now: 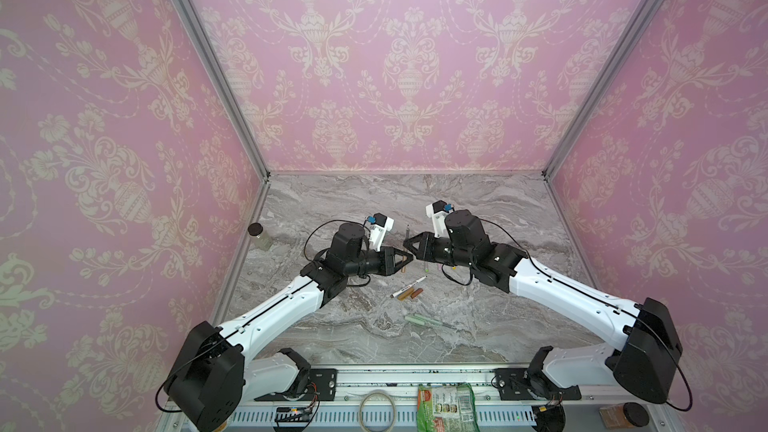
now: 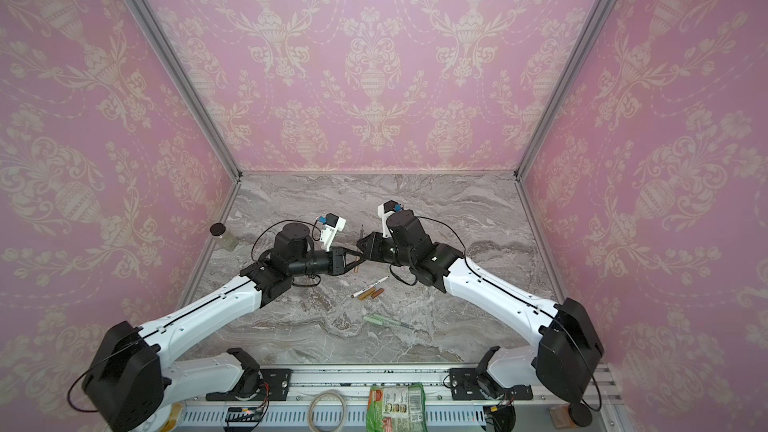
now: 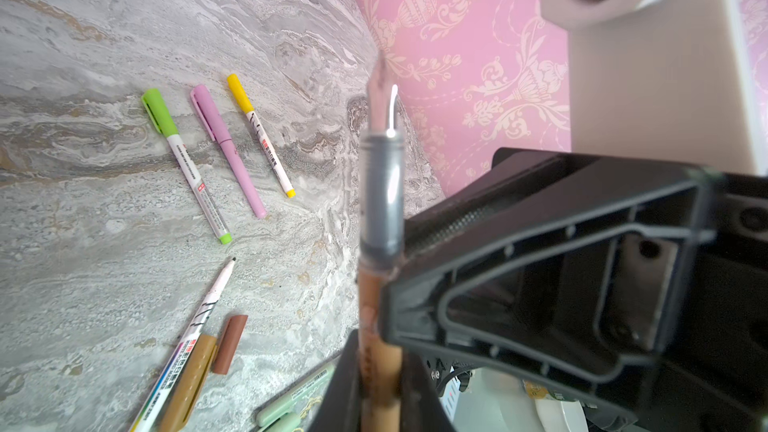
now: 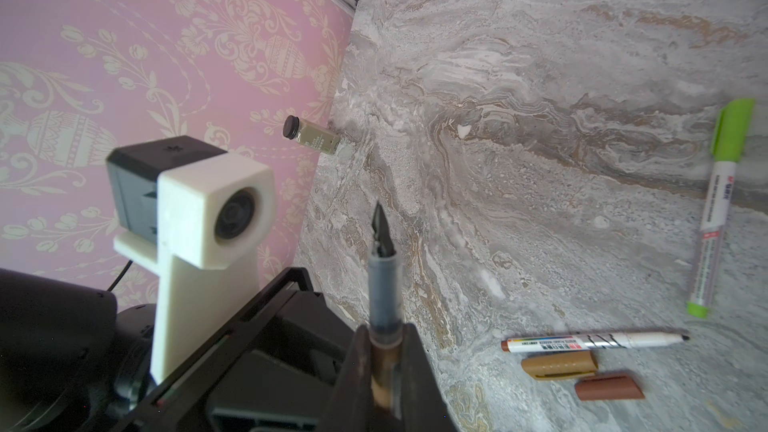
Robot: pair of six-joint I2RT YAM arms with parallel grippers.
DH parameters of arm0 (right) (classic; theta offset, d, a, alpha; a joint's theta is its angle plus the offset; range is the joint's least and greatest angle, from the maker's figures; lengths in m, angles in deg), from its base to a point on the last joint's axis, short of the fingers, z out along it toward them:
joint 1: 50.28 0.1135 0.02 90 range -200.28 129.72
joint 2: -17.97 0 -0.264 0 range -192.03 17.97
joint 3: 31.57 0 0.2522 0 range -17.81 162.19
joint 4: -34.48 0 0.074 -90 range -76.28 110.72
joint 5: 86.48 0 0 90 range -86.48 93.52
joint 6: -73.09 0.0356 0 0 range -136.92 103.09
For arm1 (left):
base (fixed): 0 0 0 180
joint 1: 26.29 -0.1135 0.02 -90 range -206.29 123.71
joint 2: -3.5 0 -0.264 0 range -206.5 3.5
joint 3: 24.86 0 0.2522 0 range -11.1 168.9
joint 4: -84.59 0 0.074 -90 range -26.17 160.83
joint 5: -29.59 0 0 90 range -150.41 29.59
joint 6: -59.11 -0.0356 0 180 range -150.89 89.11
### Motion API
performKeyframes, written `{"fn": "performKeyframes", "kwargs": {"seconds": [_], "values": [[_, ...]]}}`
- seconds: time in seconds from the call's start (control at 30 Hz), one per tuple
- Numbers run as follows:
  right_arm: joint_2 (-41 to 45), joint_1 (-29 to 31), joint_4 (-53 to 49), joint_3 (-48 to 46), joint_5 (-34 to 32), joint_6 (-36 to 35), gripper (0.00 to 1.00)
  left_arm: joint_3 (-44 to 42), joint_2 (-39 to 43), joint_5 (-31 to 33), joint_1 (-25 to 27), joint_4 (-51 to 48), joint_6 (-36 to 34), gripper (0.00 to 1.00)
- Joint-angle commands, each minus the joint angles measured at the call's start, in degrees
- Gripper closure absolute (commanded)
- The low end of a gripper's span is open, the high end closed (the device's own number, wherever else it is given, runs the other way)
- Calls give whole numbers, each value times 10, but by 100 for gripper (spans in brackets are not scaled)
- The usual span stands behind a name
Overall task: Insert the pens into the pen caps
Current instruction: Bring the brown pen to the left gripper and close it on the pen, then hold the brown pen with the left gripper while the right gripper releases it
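Note:
A tan-barrelled pen (image 1: 405, 249) with a grey neck and dark pointed tip hangs above the table, held by both grippers. My left gripper (image 3: 380, 388) is shut on its tan barrel, the lower part as seen in both top views. My right gripper (image 4: 384, 367) is shut on the barrel just below the grey neck (image 4: 384, 284). The two grippers (image 1: 409, 258) (image 1: 406, 243) meet nose to nose at mid-table. An uncapped white pen (image 3: 199, 317) lies on the marble beside a tan cap (image 3: 189, 380) and a brown cap (image 3: 230, 342).
Capped green (image 3: 183, 164), pink (image 3: 226, 147) and yellow (image 3: 259, 130) pens lie side by side under the right arm. Two pale green pieces (image 1: 424, 320) lie nearer the front. A small dark-lidded jar (image 1: 259, 236) stands by the left wall.

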Motion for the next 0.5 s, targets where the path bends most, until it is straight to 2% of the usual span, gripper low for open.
{"fn": "performKeyframes", "kwargs": {"seconds": [0.0, 0.13, 0.23, 0.47], "values": [[14, -3, 0, -9, -14, -18, 100, 4, 1, 14, -6, 1, -6, 93], [16, -3, -6, -9, -17, -23, 100, 3, 2, 22, -9, -5, -11, 100], [22, -3, -14, -7, -23, -30, 100, 1, 10, 41, -11, -15, -24, 100], [32, -3, -64, 5, -25, -61, 68, 0, 47, 106, -24, -72, -58, 100]]}}
